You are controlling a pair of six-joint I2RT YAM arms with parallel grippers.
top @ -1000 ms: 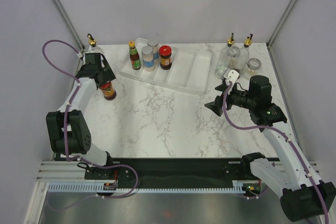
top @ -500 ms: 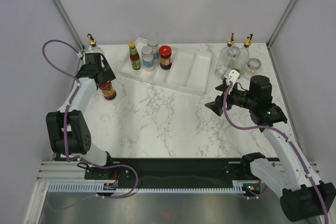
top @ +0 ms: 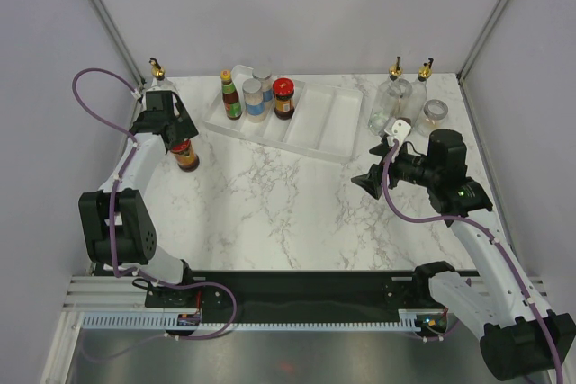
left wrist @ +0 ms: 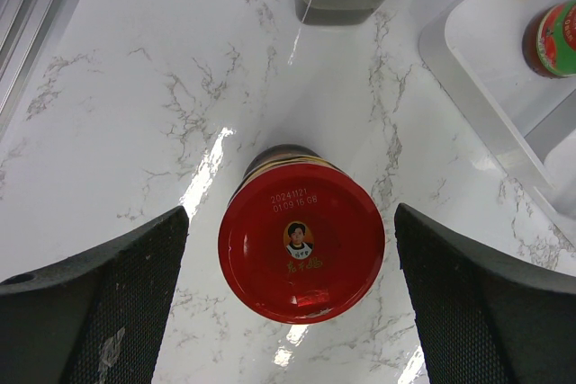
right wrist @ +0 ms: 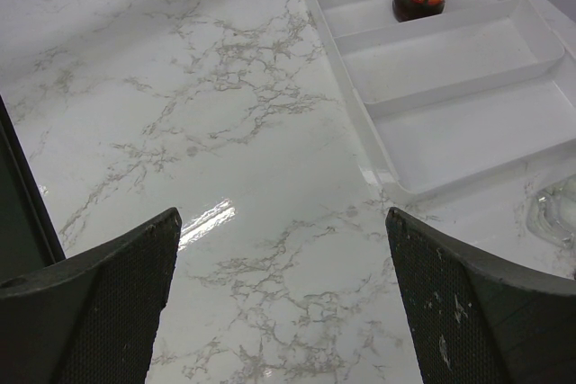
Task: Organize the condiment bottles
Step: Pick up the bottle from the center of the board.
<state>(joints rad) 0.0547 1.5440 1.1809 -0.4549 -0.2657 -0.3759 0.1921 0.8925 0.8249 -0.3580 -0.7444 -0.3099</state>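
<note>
— Left claw (top: 181, 139)?
— Spread wide, gripping nothing. Straddles the red-lidded jar (left wrist: 301, 242), upright on the bench (top: 270, 209), near the left end of the tray (top: 335, 129).
— Risk?
— Might tip the jar if closed off-centre or too high on the lid.
— Right claw (right wrist: 281, 222)?
— Fully open, empty, hovering over the bench beside the tray.

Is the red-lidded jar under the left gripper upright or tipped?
Upright; the red-lidded jar stands on its base, lid facing straight up.
</note>
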